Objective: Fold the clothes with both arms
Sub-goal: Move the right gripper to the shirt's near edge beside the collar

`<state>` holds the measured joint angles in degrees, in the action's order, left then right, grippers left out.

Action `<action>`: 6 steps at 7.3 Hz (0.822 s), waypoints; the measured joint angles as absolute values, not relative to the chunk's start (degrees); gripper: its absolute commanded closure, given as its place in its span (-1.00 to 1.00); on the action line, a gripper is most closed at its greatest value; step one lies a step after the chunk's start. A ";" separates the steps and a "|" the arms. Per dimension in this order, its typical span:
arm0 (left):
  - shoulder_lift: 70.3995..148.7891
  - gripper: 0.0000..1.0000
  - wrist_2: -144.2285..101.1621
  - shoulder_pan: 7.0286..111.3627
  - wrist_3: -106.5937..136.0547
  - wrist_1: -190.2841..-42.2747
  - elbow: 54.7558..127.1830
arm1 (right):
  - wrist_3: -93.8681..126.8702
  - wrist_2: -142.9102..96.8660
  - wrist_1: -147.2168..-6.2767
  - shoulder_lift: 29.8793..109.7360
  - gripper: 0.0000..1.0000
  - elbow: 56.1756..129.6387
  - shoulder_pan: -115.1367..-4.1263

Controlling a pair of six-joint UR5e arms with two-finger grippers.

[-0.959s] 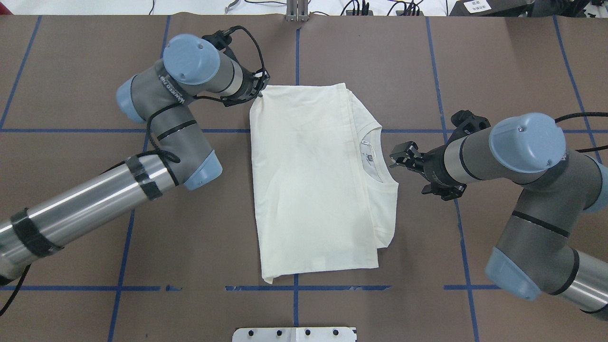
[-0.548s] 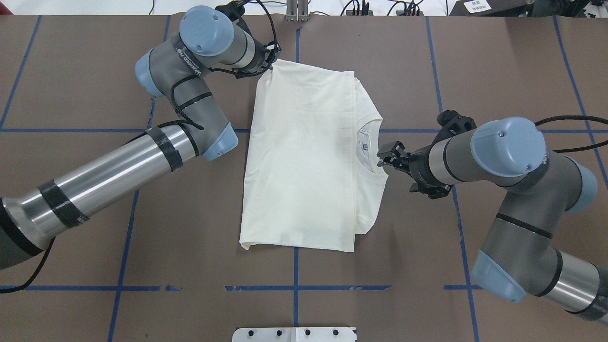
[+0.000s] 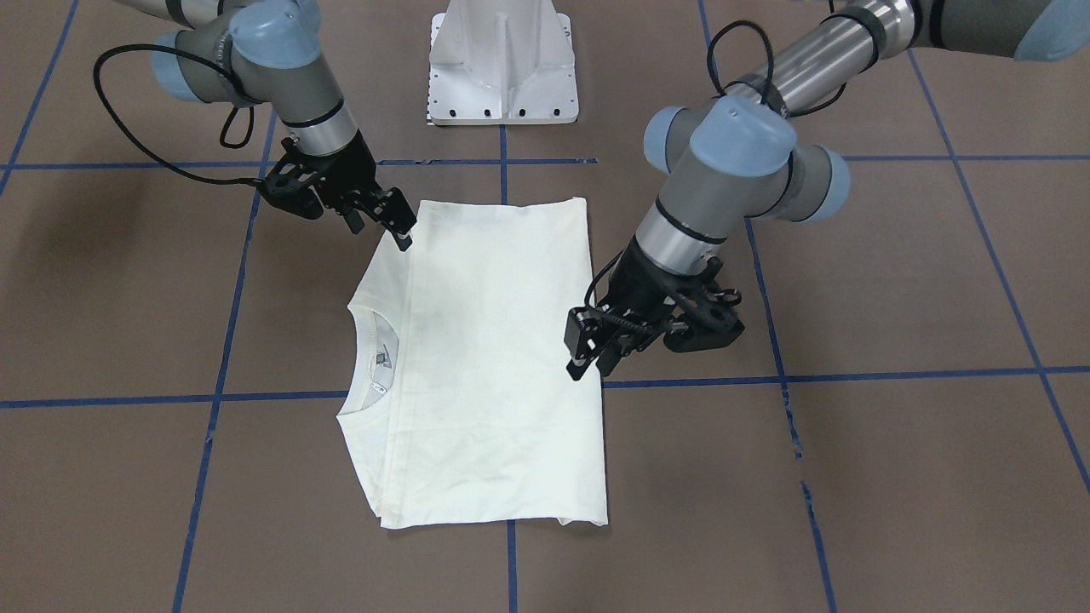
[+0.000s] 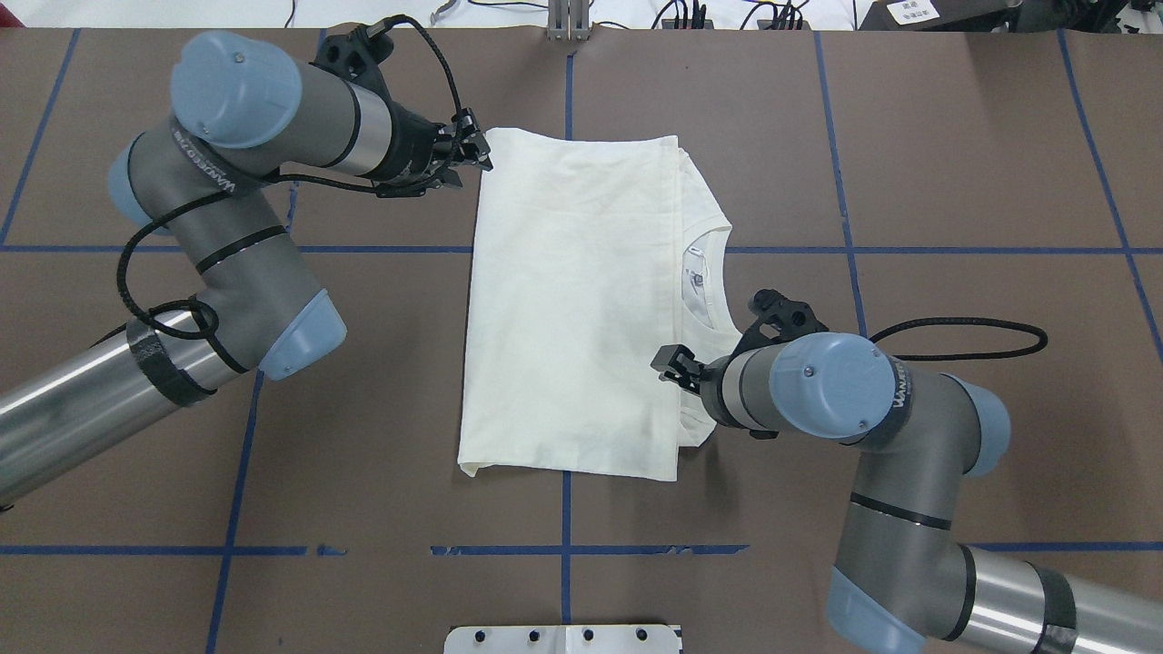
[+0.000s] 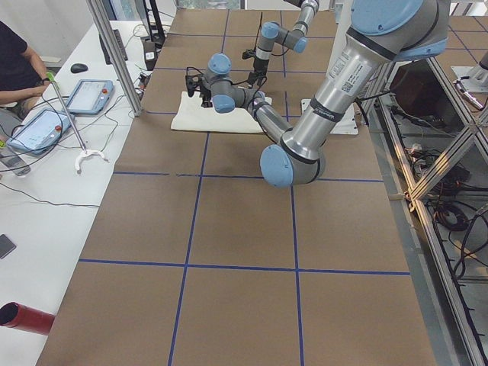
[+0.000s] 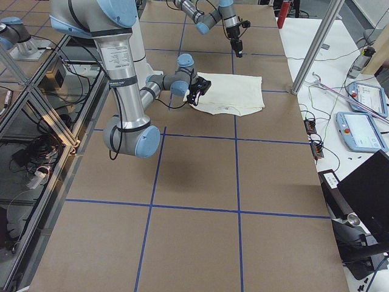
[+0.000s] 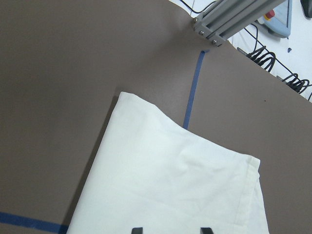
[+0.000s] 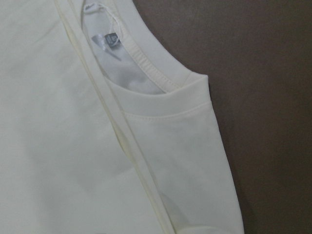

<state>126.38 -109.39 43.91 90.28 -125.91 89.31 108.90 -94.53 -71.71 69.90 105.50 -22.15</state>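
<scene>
Shirt (image 4: 572,300) folded flat on table (image 4: 954,136), one corner just ahead of left gripper (image 4: 479,153), fingers apart, collar beside right gripper (image 4: 675,365), fingers apart.

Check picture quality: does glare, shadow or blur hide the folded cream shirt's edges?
Overhead exterior: sharp, evenly lit, cream-white folded shirt edges clear. Right wrist-mounted: crisp collar stitching. Left wrist-mounted: sharp, thin shadow along one edge. Side views: shirt small, detail lost.
</scene>
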 measured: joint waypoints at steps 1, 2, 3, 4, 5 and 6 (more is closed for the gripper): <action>125.49 0.00 -109.54 43.85 90.27 -125.63 90.49 | 109.42 -93.70 -73.54 68.50 -0.98 104.35 -21.22; 125.20 0.00 -109.58 43.81 90.27 -125.55 90.81 | 109.72 -93.38 -75.62 67.75 -0.91 104.01 -20.77; 125.11 -0.01 -109.57 43.79 90.26 -125.52 90.84 | 110.67 -93.22 -76.88 67.47 -0.91 103.93 -20.37; 125.09 -0.01 -109.54 43.77 90.28 -125.51 90.82 | 112.41 -93.13 -77.44 67.35 -0.91 103.96 -19.95; 125.07 -0.01 -109.52 43.77 90.30 -125.51 90.77 | 114.00 -93.12 -77.69 67.28 -0.88 104.20 -19.65; 125.09 -0.02 -109.52 43.77 90.30 -125.51 90.74 | 115.23 -93.12 -77.80 67.28 -0.67 104.50 -19.40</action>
